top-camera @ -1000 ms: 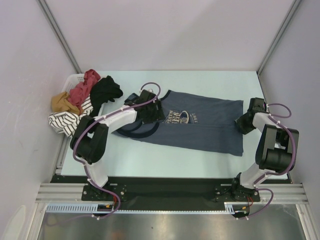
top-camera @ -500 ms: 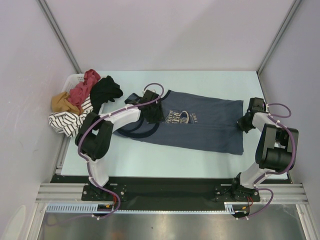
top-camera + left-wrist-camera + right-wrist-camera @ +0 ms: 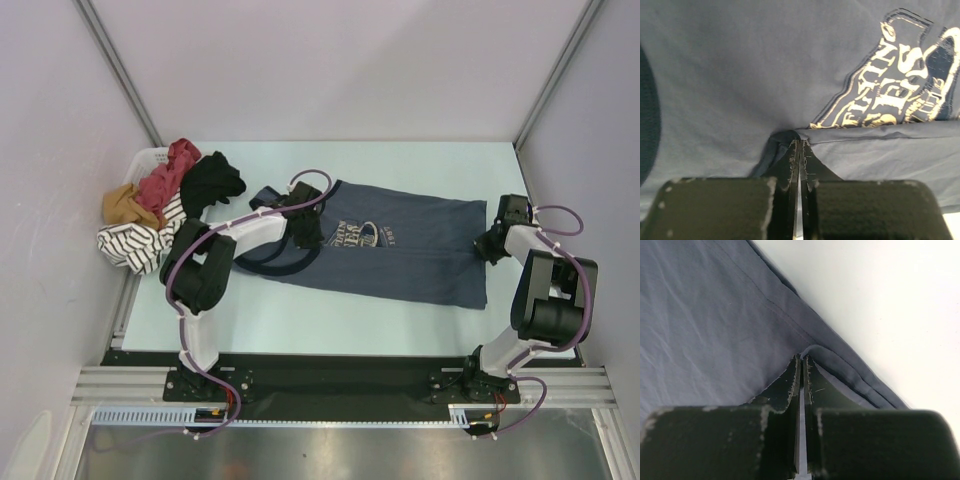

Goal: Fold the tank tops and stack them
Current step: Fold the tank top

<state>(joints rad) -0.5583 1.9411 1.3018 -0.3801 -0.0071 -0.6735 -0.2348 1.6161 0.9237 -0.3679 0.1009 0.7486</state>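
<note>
At the far left corner of the tabletop [image 3: 300, 310], a white basket [image 3: 150, 157] is holding a heap of clothes: black, mustard, striped, and what may be the brick red top [image 3: 172, 175], crumpled. The slate blue-grey tank top [image 3: 400, 255] is lying across the middle, its near side folded over part of the print. The left hand [image 3: 799, 145] is clenching a fold beside the print, and the right hand [image 3: 802, 357] is pinching the hem near the right edge.

tank top [image 3: 420, 262] partly folded on table [image 3: 300, 312] | clothes pile [image 3: 165, 195] left of it
</note>
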